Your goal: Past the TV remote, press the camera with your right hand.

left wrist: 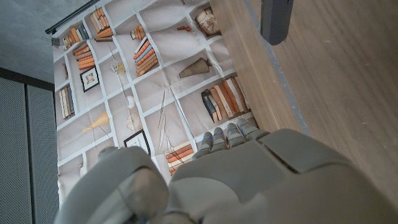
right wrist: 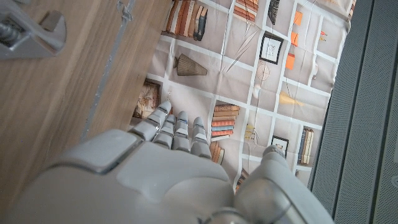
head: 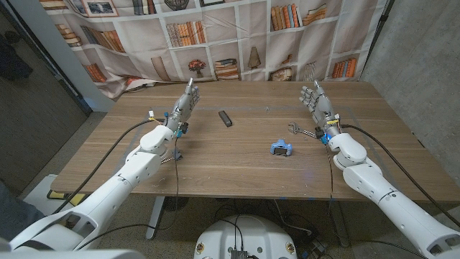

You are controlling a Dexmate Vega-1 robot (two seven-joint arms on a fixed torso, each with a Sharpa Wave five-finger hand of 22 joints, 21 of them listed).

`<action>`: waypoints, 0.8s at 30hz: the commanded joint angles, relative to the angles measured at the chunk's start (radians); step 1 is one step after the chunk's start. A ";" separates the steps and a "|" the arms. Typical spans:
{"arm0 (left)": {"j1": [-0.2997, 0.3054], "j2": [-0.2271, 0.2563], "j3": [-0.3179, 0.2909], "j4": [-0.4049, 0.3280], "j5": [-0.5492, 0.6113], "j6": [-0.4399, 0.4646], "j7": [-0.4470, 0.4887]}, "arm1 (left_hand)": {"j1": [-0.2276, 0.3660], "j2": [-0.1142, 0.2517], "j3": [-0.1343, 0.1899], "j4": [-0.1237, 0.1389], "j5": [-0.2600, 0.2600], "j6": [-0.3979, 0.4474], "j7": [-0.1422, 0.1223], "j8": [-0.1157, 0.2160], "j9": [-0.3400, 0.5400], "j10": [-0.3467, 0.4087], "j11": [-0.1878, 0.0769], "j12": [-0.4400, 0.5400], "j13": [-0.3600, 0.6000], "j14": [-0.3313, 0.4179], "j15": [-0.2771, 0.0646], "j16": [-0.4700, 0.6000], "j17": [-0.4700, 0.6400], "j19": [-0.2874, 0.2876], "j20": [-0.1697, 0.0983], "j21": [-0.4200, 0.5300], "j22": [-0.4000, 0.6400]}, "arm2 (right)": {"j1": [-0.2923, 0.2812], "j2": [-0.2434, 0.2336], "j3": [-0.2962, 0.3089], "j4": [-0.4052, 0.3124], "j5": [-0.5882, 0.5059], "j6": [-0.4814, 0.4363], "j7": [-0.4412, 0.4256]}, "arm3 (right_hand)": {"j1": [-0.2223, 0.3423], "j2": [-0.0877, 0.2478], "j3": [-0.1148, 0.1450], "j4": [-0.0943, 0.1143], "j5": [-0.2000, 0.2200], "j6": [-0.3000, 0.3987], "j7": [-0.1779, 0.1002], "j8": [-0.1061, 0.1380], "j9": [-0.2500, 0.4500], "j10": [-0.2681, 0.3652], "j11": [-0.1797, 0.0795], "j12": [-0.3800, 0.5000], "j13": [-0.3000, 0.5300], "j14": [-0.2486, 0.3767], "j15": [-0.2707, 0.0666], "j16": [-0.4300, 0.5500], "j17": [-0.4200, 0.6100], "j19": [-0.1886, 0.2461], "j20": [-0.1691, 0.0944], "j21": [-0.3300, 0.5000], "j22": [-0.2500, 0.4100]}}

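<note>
The dark TV remote [head: 225, 119] lies on the wooden table [head: 237, 169], left of the middle; its end also shows in the left wrist view [left wrist: 277, 18]. A small blue camera [head: 282, 148] sits nearer the front edge, right of the middle. My right hand [head: 316, 101] is held in the air, edge down, at the right, fingers apart and pointing to the far side, holding nothing, behind and to the right of the camera. My left hand [head: 185, 104] is held the same way to the left of the remote, holding nothing.
A metal wrench [head: 305, 131] lies between the camera and my right wrist; its jaw shows in the right wrist view [right wrist: 31, 34]. A small yellowish item [head: 151, 113] lies by my left forearm. A bookshelf-print curtain [head: 237, 36] hangs behind the table.
</note>
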 commanded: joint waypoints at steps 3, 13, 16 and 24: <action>0.043 0.034 -0.007 -0.056 0.029 -0.013 0.022 | 0.014 0.002 -0.004 -0.005 0.006 0.032 -0.009 0.009 0.001 0.037 0.005 0.013 0.002 0.032 -0.001 0.013 0.003 0.020 0.002 0.012 0.002 | -0.130 -0.015 0.039 -0.102 -0.065 0.096 -0.081 | -0.004 -0.001 -0.005 -0.004 0.010 0.022 0.001 0.010 0.005 0.030 -0.012 0.011 0.003 0.029 -0.006 0.008 0.003 0.030 -0.003 0.013 0.002; 0.020 0.027 0.013 -0.052 0.046 -0.004 0.010 | 0.023 0.008 -0.005 -0.007 0.005 0.055 -0.007 0.010 0.001 0.061 0.005 0.014 0.002 0.052 -0.002 0.011 0.003 0.036 -0.007 0.013 0.001 | -0.242 -0.064 0.094 -0.191 -0.082 0.127 -0.094 | -0.004 -0.002 -0.007 -0.005 0.011 0.035 0.002 0.013 0.005 0.049 -0.018 0.015 0.003 0.044 -0.011 0.008 0.003 0.047 -0.006 0.016 0.002; 0.018 0.024 0.013 -0.060 0.050 -0.003 0.020 | 0.024 0.009 -0.005 -0.007 0.005 0.054 -0.008 0.008 0.001 0.060 0.005 0.013 0.002 0.051 -0.001 0.009 0.003 0.034 -0.007 0.011 0.001 | -0.263 -0.075 0.108 -0.202 -0.080 0.134 -0.086 | -0.004 -0.003 -0.008 -0.005 0.011 0.036 0.004 0.013 0.005 0.051 -0.017 0.015 0.003 0.046 -0.012 0.008 0.003 0.050 -0.006 0.017 0.002; 0.041 0.037 0.007 -0.113 0.054 0.042 0.066 | 0.029 0.015 -0.006 -0.008 0.004 0.056 -0.009 0.002 0.001 0.060 0.004 0.006 0.002 0.051 0.000 0.002 0.004 0.008 -0.004 -0.003 0.001 | -0.317 -0.113 0.136 -0.247 -0.079 0.112 -0.072 | -0.007 -0.006 -0.010 -0.005 0.011 0.044 0.002 0.014 0.005 0.061 -0.018 0.016 0.003 0.053 -0.014 0.008 0.003 0.056 -0.007 0.017 0.002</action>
